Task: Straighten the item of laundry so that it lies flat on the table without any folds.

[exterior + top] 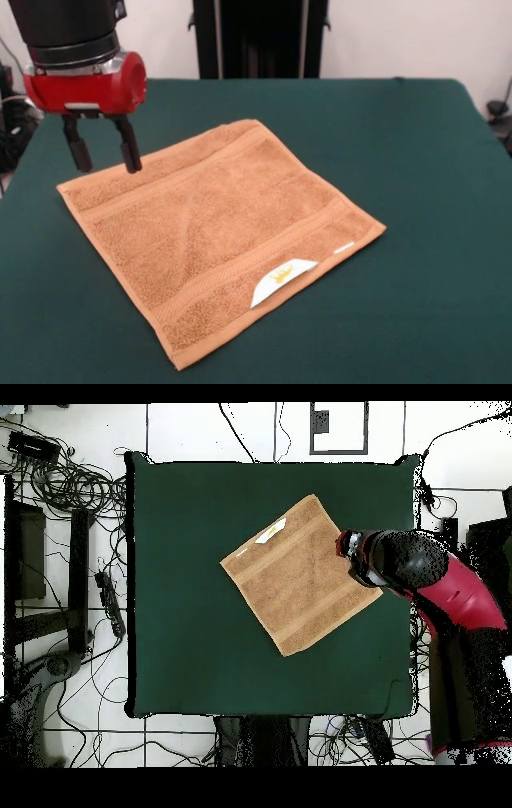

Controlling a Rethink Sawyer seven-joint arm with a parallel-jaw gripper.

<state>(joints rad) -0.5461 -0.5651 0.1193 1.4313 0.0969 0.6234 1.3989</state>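
The orange-tan towel (216, 232) lies spread out as a diamond on the dark green table (416, 160). It looks flat with faint creases, and its white label with a yellow mark (280, 280) shows at the near edge. It also shows in the overhead view (300, 574) on the table (180, 584). My gripper (104, 156) hangs open and empty well above the towel's far left edge, near the left corner. In the overhead view the gripper (350, 549) is at the towel's right edge.
A black object (256, 36) stands behind the table's far edge. Cables and equipment (70, 534) lie on the floor beside the table. The red arm (450, 589) reaches in over the table's right side in the overhead view.
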